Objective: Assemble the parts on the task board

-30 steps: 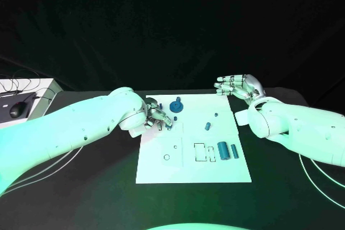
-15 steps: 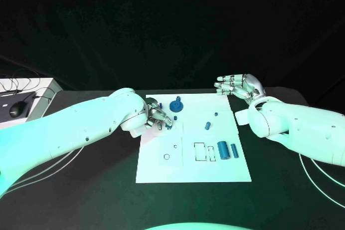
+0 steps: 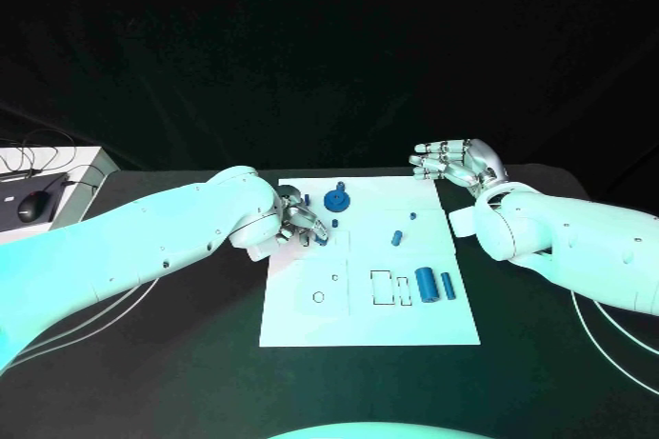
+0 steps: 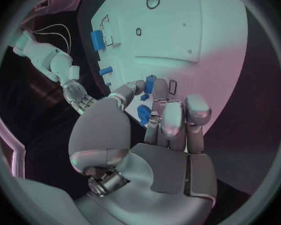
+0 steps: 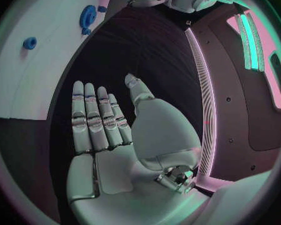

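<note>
The white task board (image 3: 370, 315) lies mid-table. My left hand (image 3: 300, 220) is over its near-left upper part, fingers curled down, and pinches a small blue part (image 4: 150, 83) between thumb and a finger; another blue piece (image 4: 143, 114) sits under the fingers. On the board are a blue gear (image 3: 339, 204), a small blue peg (image 3: 397, 237) and two blue cylinders (image 3: 435, 286). My right hand (image 3: 460, 163) hovers past the board's far right corner with its fingers (image 5: 97, 120) straight and close together, holding nothing. From that wrist I see the gear (image 5: 87, 16) and a blue ring (image 5: 29, 42).
Rectangular slots (image 3: 382, 285) and an oval hole (image 3: 319, 296) mark the board's lower half. A white box with a mouse and cables (image 3: 41, 196) stands at the table's far left. Bare black table (image 3: 165, 363) surrounds the board.
</note>
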Controlling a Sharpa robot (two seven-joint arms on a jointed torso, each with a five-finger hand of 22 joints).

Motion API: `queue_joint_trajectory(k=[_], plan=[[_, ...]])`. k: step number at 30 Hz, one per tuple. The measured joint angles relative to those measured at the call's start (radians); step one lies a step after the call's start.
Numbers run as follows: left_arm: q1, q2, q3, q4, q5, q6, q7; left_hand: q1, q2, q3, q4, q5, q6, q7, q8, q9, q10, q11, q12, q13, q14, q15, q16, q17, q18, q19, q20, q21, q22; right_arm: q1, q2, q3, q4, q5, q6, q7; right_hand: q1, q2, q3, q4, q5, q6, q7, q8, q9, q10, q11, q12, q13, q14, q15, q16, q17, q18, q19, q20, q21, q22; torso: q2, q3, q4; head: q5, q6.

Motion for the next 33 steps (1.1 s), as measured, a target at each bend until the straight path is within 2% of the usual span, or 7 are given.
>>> queue_joint_trajectory(k=[19, 25, 26, 33], plan=[[0.000, 0.004, -0.001, -0.004, -0.028, 0.012, -0.004, 0.000, 0.000, 0.000, 0.000, 0.003, 0.000, 0.000, 0.005, 0.000, 0.000, 0.000, 0.000, 0.004, 0.000, 0.000, 0.000, -0.010, 0.000, 0.002, 0.001, -0.004, 0.001, 0.000, 0.000, 0.000, 0.000, 0.000, 0.001, 0.000, 0.000, 0.000, -0.003, 0.003, 0.000, 0.001, -0.001, 0.000, 0.000, 0.000, 0.000, 0.000, 0.000, 0.000, 0.000, 0.000, 0.000, 0.000, 0.000, 0.000, 0.000, -0.001, 0.000, 0.0008, 0.0001, -0.001, -0.003], [0.001, 0.008, -0.002, -0.008, -0.030, 0.015, -0.004, 0.000, 0.000, -0.020, -0.020, 0.003, 0.000, 0.000, 0.006, 0.000, 0.000, 0.000, 0.000, 0.002, 0.000, 0.000, 0.000, -0.012, 0.000, 0.005, -0.002, -0.006, 0.004, 0.000, 0.000, 0.000, 0.000, 0.000, 0.002, 0.000, 0.000, 0.000, -0.003, 0.003, 0.000, 0.001, -0.001, 0.000, 0.000, 0.000, 0.000, 0.000, 0.000, 0.000, 0.000, 0.000, 0.000, 0.000, 0.000, 0.000, 0.000, -0.001, 0.000, 0.0010, -0.0001, -0.002, -0.005], [0.001, 0.008, -0.002, -0.008, -0.030, 0.015, -0.004, 0.000, 0.000, -0.025, -0.025, 0.003, 0.000, 0.000, 0.015, 0.000, 0.001, -0.001, 0.000, 0.000, 0.000, 0.000, 0.000, -0.012, -0.001, 0.005, -0.002, -0.009, 0.007, 0.000, 0.000, 0.000, 0.000, 0.000, 0.002, 0.000, 0.000, 0.000, -0.003, 0.003, 0.000, 0.001, -0.001, 0.000, 0.000, 0.000, 0.000, 0.000, 0.000, 0.000, 0.000, 0.000, 0.000, 0.000, 0.000, 0.000, 0.000, -0.001, 0.000, 0.0010, -0.0001, -0.002, -0.006], [0.001, 0.009, -0.002, -0.009, -0.030, 0.019, -0.004, 0.000, 0.000, -0.035, -0.034, 0.003, 0.000, 0.000, 0.021, 0.000, 0.001, -0.001, 0.000, -0.004, 0.000, 0.000, 0.004, -0.004, -0.001, 0.005, -0.002, -0.009, 0.014, 0.000, 0.000, 0.000, 0.000, 0.001, 0.003, 0.000, 0.000, 0.000, -0.003, 0.003, 0.000, 0.001, -0.001, 0.000, 0.000, 0.000, 0.000, 0.000, 0.000, 0.000, 0.000, 0.000, 0.000, 0.000, 0.000, 0.000, 0.000, -0.001, 0.000, 0.0010, -0.0001, -0.002, -0.007]])
